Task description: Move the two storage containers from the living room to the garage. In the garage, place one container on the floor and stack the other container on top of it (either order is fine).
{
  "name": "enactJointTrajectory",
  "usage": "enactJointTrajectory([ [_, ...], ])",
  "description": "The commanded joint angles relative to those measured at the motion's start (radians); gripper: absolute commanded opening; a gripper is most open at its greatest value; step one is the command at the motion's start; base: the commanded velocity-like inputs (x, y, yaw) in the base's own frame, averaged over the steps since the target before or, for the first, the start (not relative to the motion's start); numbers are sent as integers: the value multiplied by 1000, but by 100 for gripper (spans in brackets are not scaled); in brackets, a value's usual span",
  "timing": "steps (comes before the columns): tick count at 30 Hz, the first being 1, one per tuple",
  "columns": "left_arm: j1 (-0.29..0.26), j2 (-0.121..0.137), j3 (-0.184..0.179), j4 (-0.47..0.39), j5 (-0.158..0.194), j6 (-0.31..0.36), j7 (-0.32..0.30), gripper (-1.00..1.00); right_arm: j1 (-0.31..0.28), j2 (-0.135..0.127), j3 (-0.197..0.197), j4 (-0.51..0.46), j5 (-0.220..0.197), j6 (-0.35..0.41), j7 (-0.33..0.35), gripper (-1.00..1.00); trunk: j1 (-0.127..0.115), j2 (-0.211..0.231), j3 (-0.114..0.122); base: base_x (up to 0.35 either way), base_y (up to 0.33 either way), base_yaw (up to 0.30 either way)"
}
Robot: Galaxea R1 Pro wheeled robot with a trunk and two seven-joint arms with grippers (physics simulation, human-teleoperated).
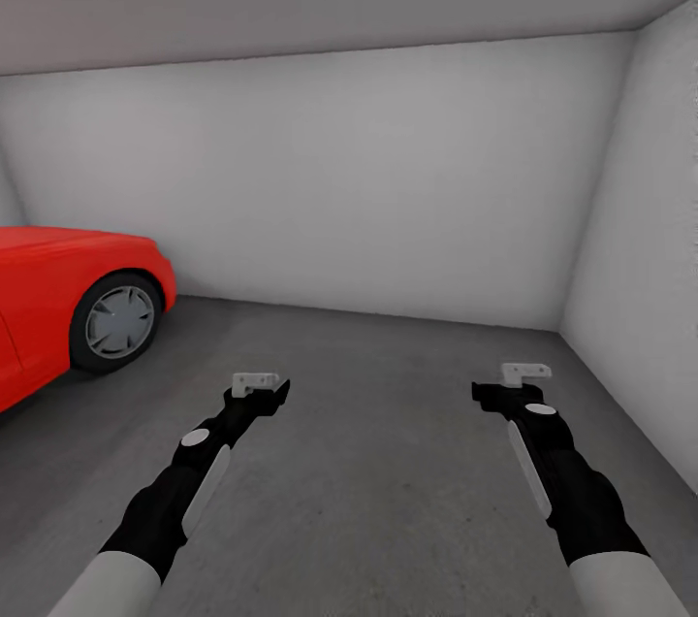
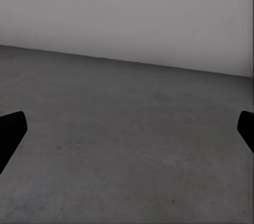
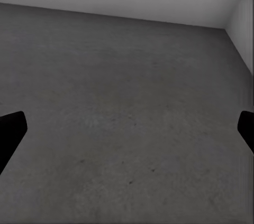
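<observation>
Though the robot faces the garage's white back wall (image 1: pixel 320 180), with grey concrete floor (image 1: pixel 378 423) across the lower frame and a red car (image 1: pixel 58 297) cut off at the left edge, neither storage container is in sight, so its bearing from either arm cannot be judged. The left gripper (image 1: pixel 260 386) and right gripper (image 1: pixel 519 376) hover empty, fingers spread wide.
</observation>
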Motion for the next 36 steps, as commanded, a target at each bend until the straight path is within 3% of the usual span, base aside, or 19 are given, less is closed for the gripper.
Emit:
enactJointTrajectory([
  [1, 0, 1, -1, -2, 10, 6, 0, 100, -1, 0, 1, -1, 0, 5, -3, 100, 0, -1, -3, 0, 0, -131],
  [19, 0, 1, 0, -2, 10, 6, 0, 100, -1, 1, 1, -1, 0, 1, -4, 100, 0, -1, -20, 0, 0, -103],
  [36, 0, 1, -1, -2, 10, 6, 0, 100, -1, 1, 1, -1, 0, 2, -3, 100, 0, -1, -21, 0, 0, -264],
])
